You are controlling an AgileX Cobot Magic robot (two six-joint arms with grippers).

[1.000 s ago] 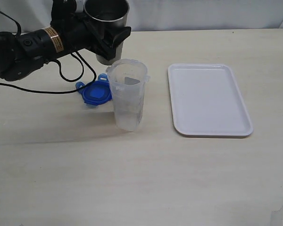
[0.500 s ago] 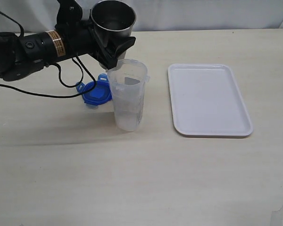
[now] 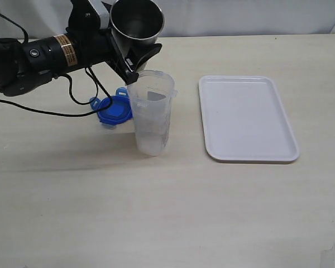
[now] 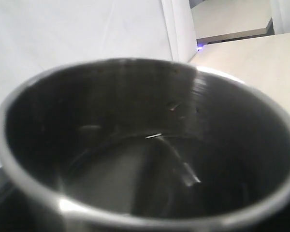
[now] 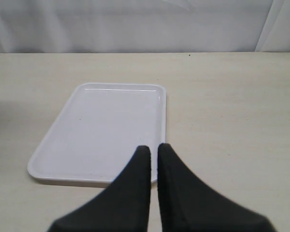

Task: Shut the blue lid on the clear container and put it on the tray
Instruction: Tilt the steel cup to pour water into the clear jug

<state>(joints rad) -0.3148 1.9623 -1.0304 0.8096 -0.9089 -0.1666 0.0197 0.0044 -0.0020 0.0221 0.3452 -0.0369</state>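
Two steps remain, none done: our left fingers (image 3: 144,51) clasp a steel cup (image 3: 137,22) aloft; the lid (image 3: 114,110) lies on the bench (image 3: 156,212) beside the open container (image 3: 151,117), apart from the tray (image 3: 248,117); our right fingers (image 5: 142,169) are pressed together.

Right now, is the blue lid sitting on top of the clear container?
No, the blue lid lies on the table beside the clear container, whose top is open.
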